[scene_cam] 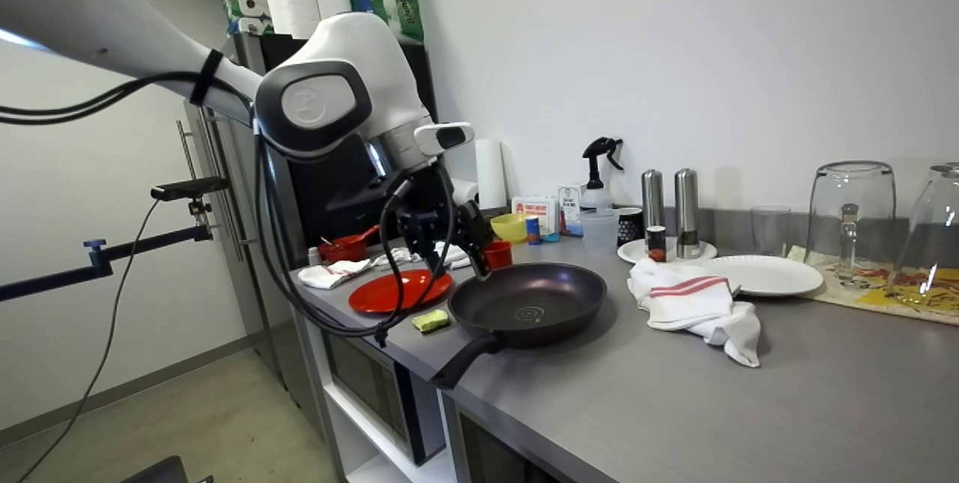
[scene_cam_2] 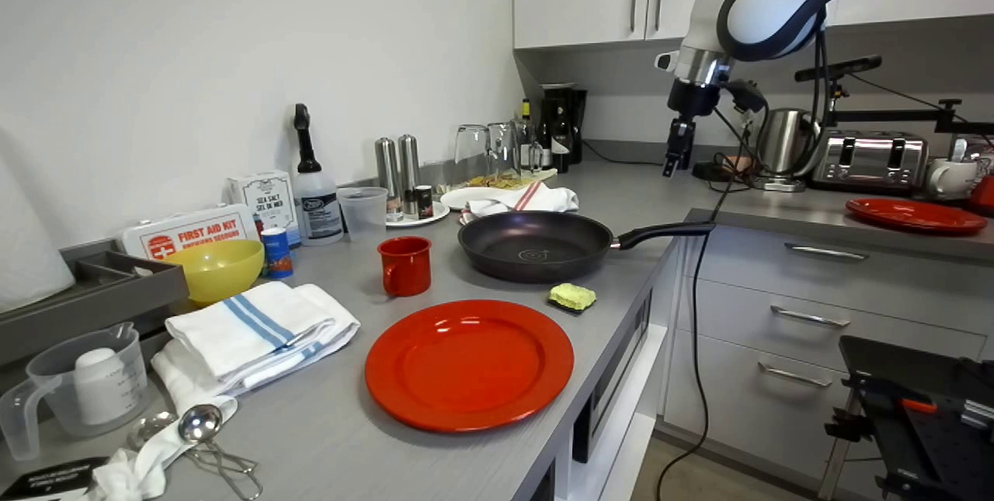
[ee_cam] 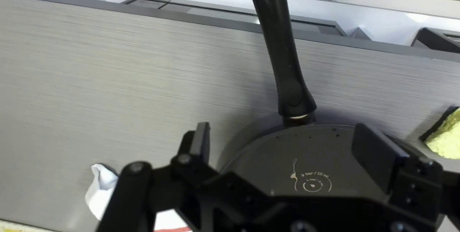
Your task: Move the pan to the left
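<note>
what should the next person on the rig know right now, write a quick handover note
Gripper: open, holding nothing, raised clear of the pan.
Pan: on the counter, handle reaching over the front edge; sponge and red plate beside it.
Done: no grasp yet; whether the pan already sits far enough left isn't clear.
To do, it seems: grip the handle, then move the pan left.
</note>
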Motion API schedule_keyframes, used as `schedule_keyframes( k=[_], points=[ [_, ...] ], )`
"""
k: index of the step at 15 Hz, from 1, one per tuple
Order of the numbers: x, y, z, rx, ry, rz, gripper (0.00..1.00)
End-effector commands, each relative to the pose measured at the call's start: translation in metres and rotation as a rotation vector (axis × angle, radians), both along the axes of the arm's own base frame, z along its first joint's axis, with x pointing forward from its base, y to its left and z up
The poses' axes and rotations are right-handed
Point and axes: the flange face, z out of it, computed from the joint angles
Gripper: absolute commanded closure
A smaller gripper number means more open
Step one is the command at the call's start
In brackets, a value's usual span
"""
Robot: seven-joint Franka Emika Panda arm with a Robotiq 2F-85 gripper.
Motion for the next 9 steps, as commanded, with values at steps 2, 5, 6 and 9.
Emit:
schedule_keyframes(
  k=[2,5,6,9],
  points=[
    [-0.005,0.006,0.003,-0.001,0.050,-0.080,0.00],
    [-0.009,0.010,0.000,0.028,0.106,-0.098,0.00],
    [-0.010,0.012,-0.001,0.038,0.129,-0.096,0.00],
    [-0.014,0.017,-0.002,0.065,0.178,-0.089,0.00]
  ],
)
